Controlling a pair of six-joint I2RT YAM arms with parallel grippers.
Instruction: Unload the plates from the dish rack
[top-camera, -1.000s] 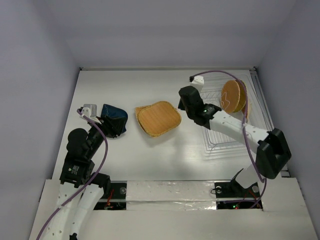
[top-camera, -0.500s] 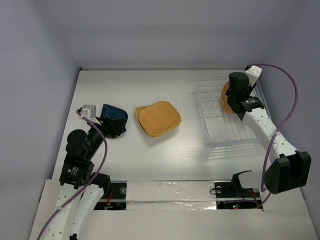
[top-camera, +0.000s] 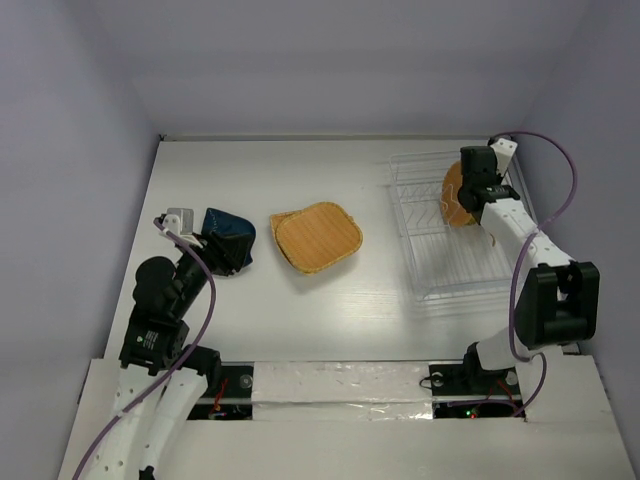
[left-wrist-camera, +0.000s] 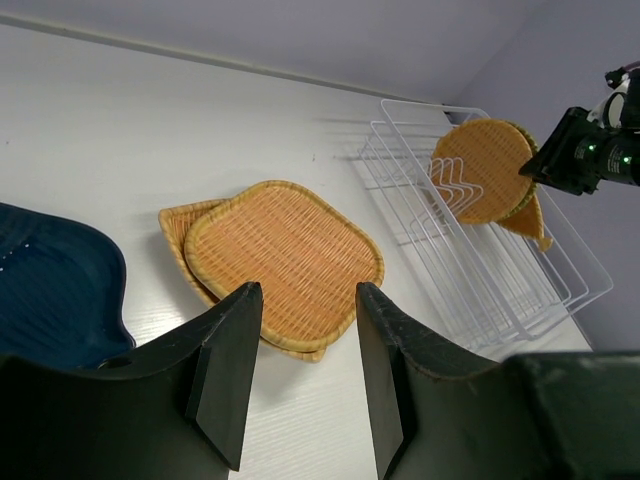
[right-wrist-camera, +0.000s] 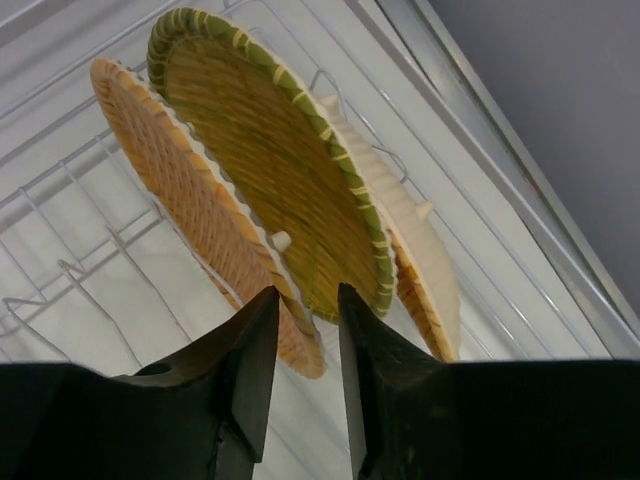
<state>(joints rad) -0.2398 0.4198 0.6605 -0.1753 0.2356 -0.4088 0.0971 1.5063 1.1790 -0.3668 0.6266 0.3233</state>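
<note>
The white wire dish rack stands at the right, also in the left wrist view. Upright in its far end stand an orange woven plate, a green-rimmed round plate and a pale one behind; they also show from above. My right gripper is open with a narrow gap, just short of the orange plate's lower edge. A large rounded-square plate lies on the table on top of another woven plate. My left gripper is open and empty beside the dark blue dish.
The rack's near rows of prongs hold nothing. White walls close the table at the back and both sides. A metal rail runs along the rack's right side.
My right arm has swung from beside the square plate at mid-table over to the rack's far end, and now sits close against the standing plates. The left arm has not moved.
</note>
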